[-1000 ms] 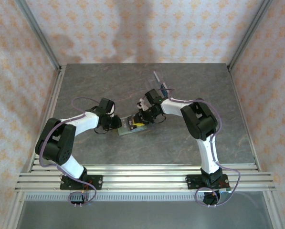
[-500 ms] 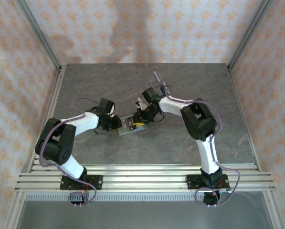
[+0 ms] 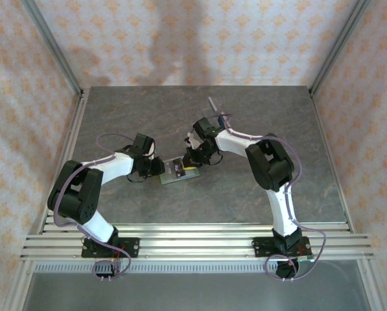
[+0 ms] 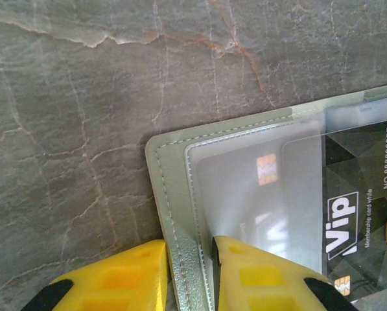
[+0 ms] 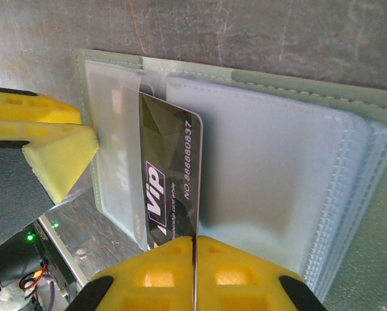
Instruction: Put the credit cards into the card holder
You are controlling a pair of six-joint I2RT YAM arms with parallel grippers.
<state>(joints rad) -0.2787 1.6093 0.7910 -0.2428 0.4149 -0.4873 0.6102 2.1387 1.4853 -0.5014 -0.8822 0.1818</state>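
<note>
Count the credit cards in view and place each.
2. A black plastic Vip card is pinched by the right gripper, partly tucked into the sage-green folding card holder. A pale chip card sits behind its frosted pocket. Others may be hidden.

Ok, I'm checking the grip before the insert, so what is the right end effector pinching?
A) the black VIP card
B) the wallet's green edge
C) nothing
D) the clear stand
A: in the right wrist view the right end effector is shut on the edge of the black VIP card, which lies across the sage-green card holder.
</note>
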